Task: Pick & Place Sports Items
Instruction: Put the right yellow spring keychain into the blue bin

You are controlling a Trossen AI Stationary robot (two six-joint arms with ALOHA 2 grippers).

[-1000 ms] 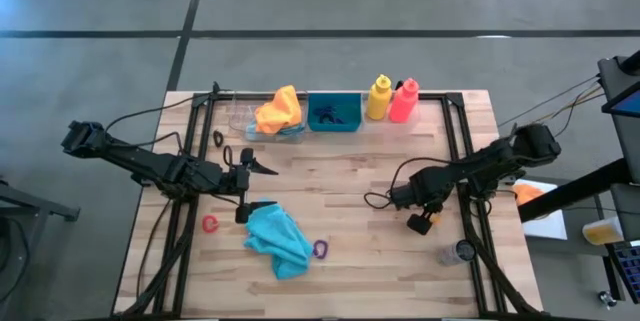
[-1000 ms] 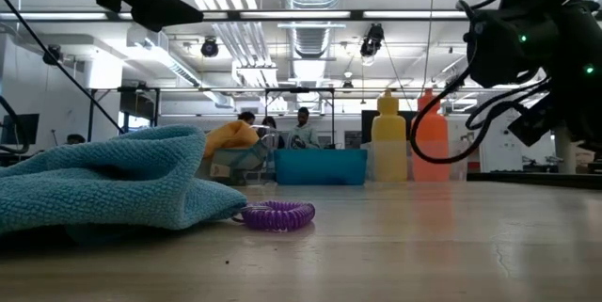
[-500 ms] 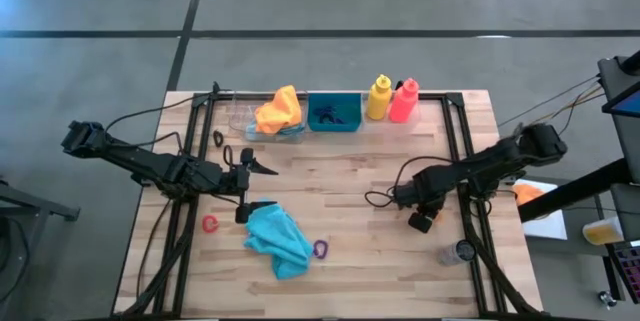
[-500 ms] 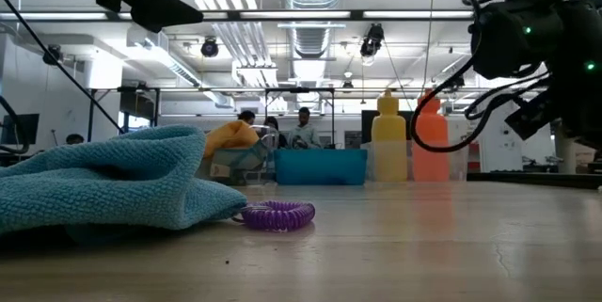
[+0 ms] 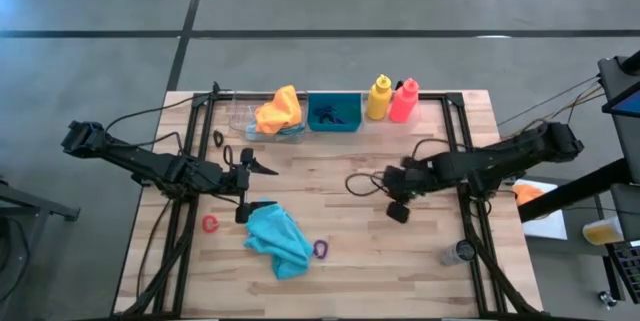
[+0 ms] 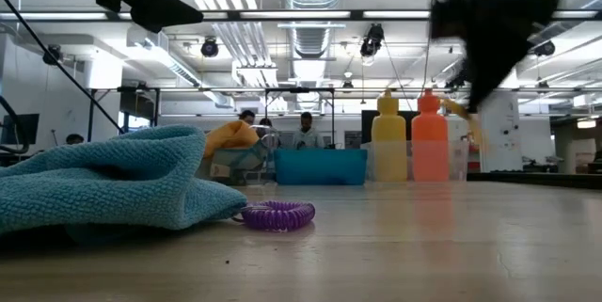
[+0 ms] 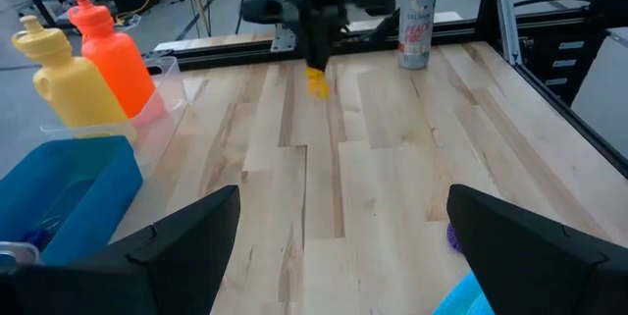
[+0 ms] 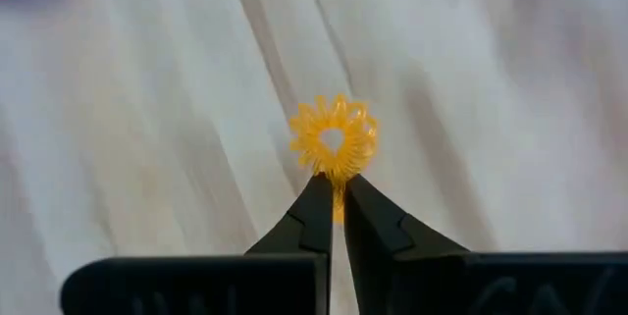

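Right gripper [image 8: 337, 197] pinches the orange ring [image 8: 334, 138] above the tabletop [image 5: 340, 251].
Its jaws are closed on the ring's edge, right of the tabletop's centre. The left gripper [image 5: 243, 187], jaws wide open, hovers just beside the teal cloth [image 5: 277, 238]; a purple ring [image 5: 321, 249] lies by the cloth.

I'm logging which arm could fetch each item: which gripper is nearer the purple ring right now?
Left. The left gripper hangs open just beyond the teal cloth from the purple ring; the right gripper, shut on the orange ring, is farther off toward the table's right.
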